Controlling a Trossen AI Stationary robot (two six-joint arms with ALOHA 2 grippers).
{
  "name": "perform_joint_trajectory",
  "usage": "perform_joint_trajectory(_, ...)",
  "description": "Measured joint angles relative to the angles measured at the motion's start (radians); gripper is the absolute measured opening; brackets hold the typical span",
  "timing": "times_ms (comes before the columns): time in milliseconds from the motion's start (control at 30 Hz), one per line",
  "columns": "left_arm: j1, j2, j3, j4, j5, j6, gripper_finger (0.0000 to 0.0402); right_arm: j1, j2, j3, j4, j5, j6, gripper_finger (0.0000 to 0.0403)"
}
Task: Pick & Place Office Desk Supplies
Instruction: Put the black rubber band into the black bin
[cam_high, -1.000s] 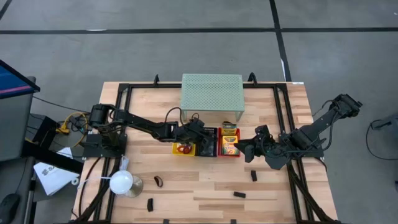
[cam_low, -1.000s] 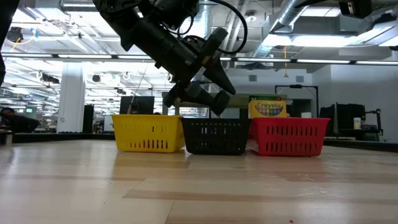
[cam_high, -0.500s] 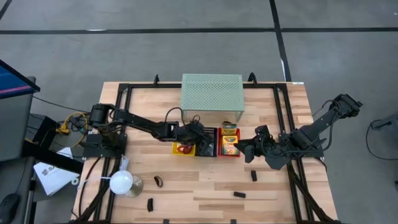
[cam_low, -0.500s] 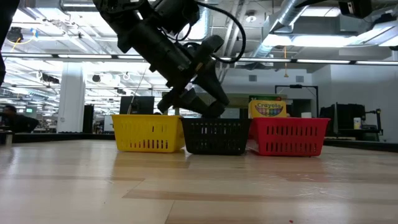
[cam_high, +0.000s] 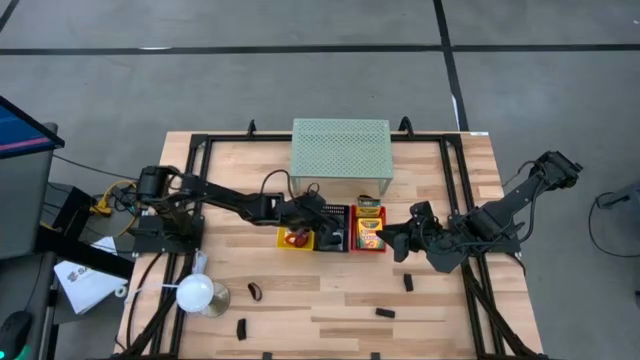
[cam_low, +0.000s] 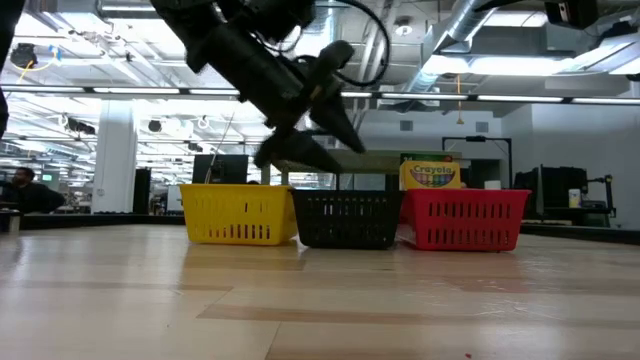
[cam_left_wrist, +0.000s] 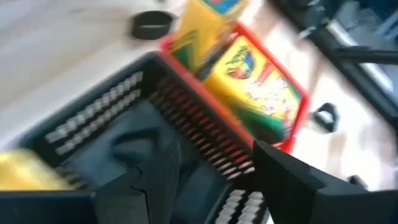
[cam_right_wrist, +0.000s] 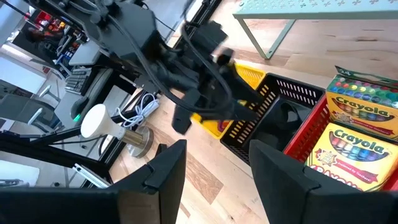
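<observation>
**Two arms at three small baskets**

The wooden surface (cam_high: 330, 290) carries a yellow basket (cam_high: 294, 238). The left gripper (cam_high: 326, 228) hovers over the black basket (cam_high: 334, 236), fingers spread, empty. Crayon boxes (cam_high: 368, 232) sit in the red basket at 3 o'clock; beyond them the right gripper (cam_high: 392, 240) gapes empty.

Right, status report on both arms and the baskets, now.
Left gripper over black basket, jaws open, empty. Right gripper beside red basket, jaws open. Crayon boxes in red basket; black clips loose on table. Nothing blocking.
</observation>
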Motion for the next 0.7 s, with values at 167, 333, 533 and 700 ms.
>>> perform_joint_trajectory(167, 0.005, -0.081, -0.003, -0.015, 0.009, 0.047, 0.0196, 0.0, 0.0, 0.0, 0.004, 0.0, 0.0, 0.0173)
perform_joint_trajectory(333, -0.018, -0.183, 0.001, -0.06, 0.191, 0.097, 0.0192, 0.0, 0.0, 0.0, 0.011, 0.0, -0.013, 0.0173)
perform_joint_trajectory(533, -0.156, -0.302, -0.002, -0.384, 0.246, 0.083, 0.0182, 0.0, 0.0, 0.0, 0.015, -0.003, -0.018, 0.0173)
perform_joint_trajectory(700, -0.3, -0.328, -0.002, -0.559, 0.239, -0.011, 0.0182, 0.0, 0.0, -0.001, 0.015, -0.003, -0.018, 0.0173)
